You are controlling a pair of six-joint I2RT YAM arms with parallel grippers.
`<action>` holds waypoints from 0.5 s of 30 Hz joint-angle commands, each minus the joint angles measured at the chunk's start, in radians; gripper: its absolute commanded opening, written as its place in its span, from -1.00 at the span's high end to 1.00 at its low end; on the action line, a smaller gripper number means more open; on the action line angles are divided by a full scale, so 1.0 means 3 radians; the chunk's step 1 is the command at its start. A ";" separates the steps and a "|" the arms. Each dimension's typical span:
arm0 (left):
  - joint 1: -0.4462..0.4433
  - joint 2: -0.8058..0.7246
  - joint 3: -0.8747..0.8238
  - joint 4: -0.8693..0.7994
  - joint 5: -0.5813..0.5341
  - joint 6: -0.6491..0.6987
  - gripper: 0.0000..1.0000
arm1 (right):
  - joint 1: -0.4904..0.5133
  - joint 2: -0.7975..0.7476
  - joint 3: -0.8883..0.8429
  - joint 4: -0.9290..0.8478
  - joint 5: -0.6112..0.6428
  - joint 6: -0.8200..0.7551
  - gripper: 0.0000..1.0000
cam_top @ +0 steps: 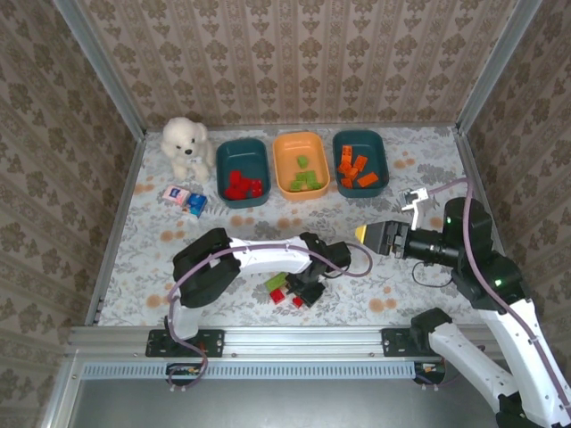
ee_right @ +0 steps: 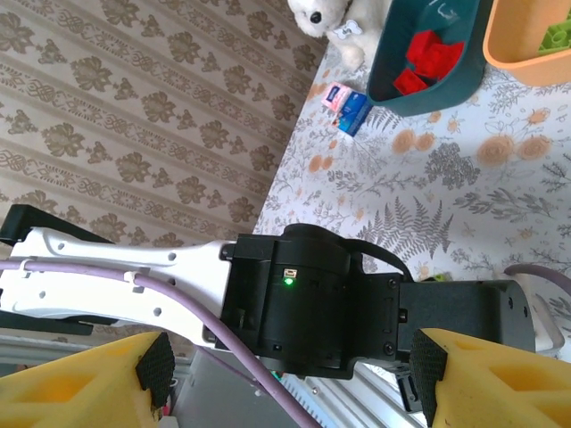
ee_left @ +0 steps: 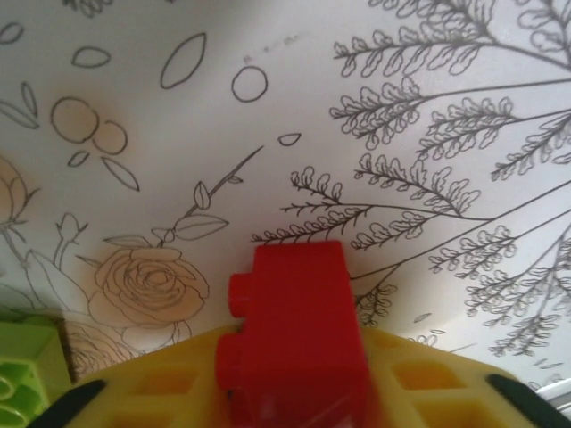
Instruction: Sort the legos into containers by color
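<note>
Presently, the left gripper is closing on a red brick. The left wrist view shows the brick between the yellow fingers, its side studs turned to the gripper's left. Whether the brick touches the table cannot be told. A light green brick lies just beside this gripper on its left, and a loose red brick rests next to that one.

The right gripper stands wide apart with nothing between its yellow fingers (the left arm's wrist lies beyond them). It hangs near the left gripper, beyond it and to its right.

Well beyond both grippers, three containers sit side by side:
- The left teal container holds red legos.
- The orange container holds green legos.
- The right teal container holds orange legos.

Further left of the containers sits a white plush bear, with a blue-white object lying nearer the left gripper than the bear.
</note>
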 commanded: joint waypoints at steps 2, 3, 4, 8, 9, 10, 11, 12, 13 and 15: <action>0.0004 0.0031 0.0149 -0.0074 -0.0158 0.0000 0.56 | -0.0007 0.0071 0.0094 0.0042 -0.0071 0.0014 -0.45; 0.0019 0.0010 0.0179 -0.0096 -0.0198 -0.0007 0.61 | -0.0008 0.0079 0.0100 0.0042 -0.0064 0.0001 -0.45; 0.0046 -0.0032 0.0216 -0.0133 -0.0239 -0.0015 0.63 | -0.0008 0.0089 0.0109 0.0045 -0.0054 -0.0007 -0.45; 0.0385 -0.0338 0.0436 -0.0239 -0.0317 -0.0098 0.66 | -0.0006 0.0143 0.0150 0.0113 -0.0056 -0.0043 -0.45; 0.0504 -0.0420 0.0488 -0.0249 -0.0321 -0.0112 0.66 | -0.0008 0.0160 0.0152 0.0141 -0.0061 -0.0048 -0.45; 0.0654 -0.0510 0.0558 -0.0250 -0.0325 -0.0121 0.68 | -0.0009 0.0185 0.0152 0.0179 -0.0068 -0.0053 -0.45; 0.0813 -0.0583 0.0627 -0.0238 -0.0309 -0.0122 0.69 | -0.0007 0.0216 0.0147 0.0225 -0.0077 -0.0060 -0.45; 0.0949 -0.0626 0.0685 -0.0229 -0.0269 -0.0120 0.69 | -0.0004 0.0242 0.0146 0.0270 -0.0085 -0.0057 -0.45; 0.1136 -0.0656 0.0752 -0.0204 -0.0218 -0.0106 0.69 | -0.0006 0.0289 0.0147 0.0321 -0.0088 -0.0059 -0.45; 0.1447 -0.0678 0.0827 -0.0121 -0.0137 -0.0070 0.70 | -0.0003 0.0390 0.0155 0.0428 -0.0102 -0.0068 -0.45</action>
